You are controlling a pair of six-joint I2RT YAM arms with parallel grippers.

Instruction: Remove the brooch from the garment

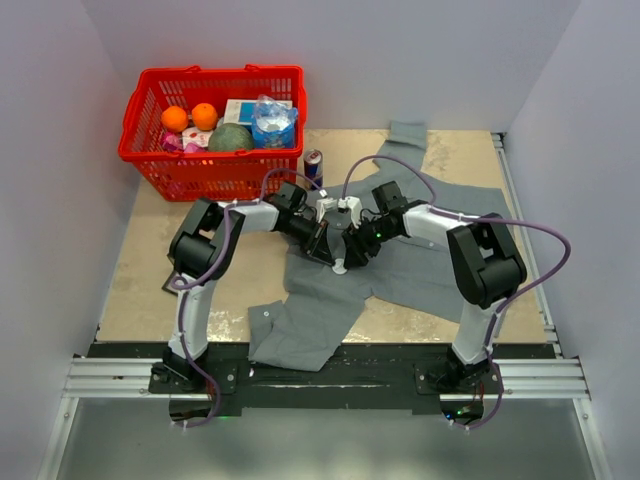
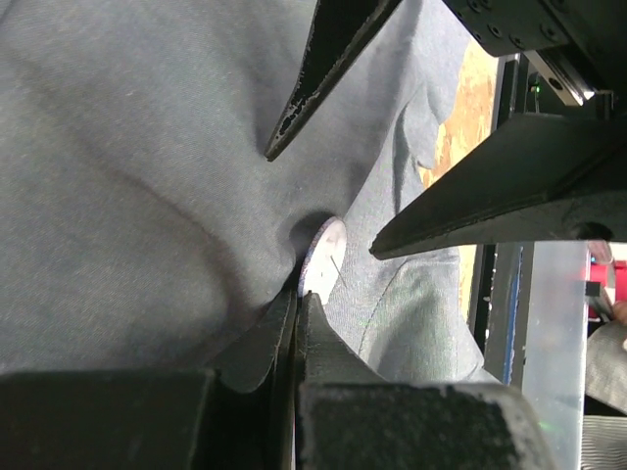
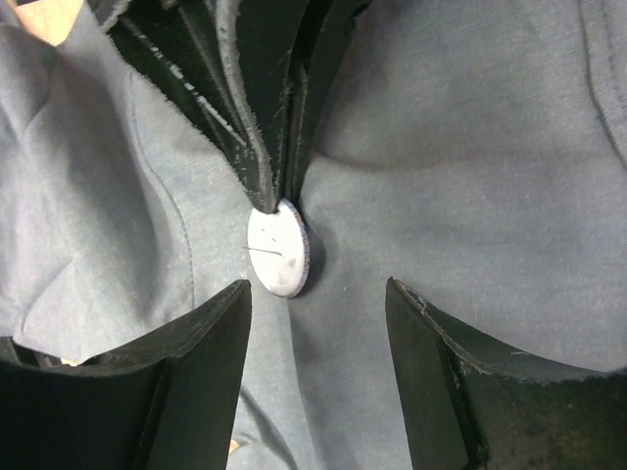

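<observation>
The right gripper [image 3: 318, 294] is partly open beside the brooch [image 3: 277, 250]. The left gripper [image 3: 273, 194] pinches its edge and should pull gently off the garment [image 3: 490, 176].

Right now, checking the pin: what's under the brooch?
Only the grey shirt shows around the brooch; the disc covers the cloth and any clasp beneath.

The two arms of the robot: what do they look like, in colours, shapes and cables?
Both the left arm and the right arm have white links between bulky black joint housings. A greyish-purple cable loops along each. The fingers are matt black wedges tapering to a tip, with pale scuffed edges.
</observation>
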